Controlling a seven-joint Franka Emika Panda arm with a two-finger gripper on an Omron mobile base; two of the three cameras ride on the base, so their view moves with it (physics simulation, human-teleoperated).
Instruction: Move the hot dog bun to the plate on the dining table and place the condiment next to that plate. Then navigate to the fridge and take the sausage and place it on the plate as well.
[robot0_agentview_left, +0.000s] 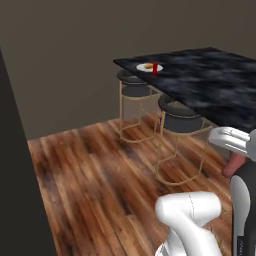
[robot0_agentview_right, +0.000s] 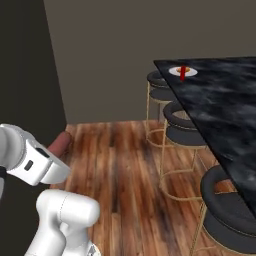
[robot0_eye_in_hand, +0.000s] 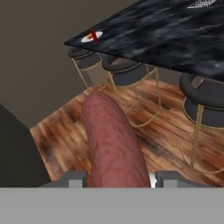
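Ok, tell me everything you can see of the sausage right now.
The sausage is a thick, reddish-brown cylinder with a rounded tip and a slightly mottled, cooked-looking skin. It sits clamped in the gripper, sticking out lengthwise past the fingertips, one on each side of it. In the base views only its end pokes out beside the white hand. It hangs in the air above the wooden floor, apart from the dark dining table and the plate at its far corner.

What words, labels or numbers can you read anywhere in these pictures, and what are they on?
None. No readable text stands on the red condiment bottle, the plate, the dark table, the stools or the sausage.
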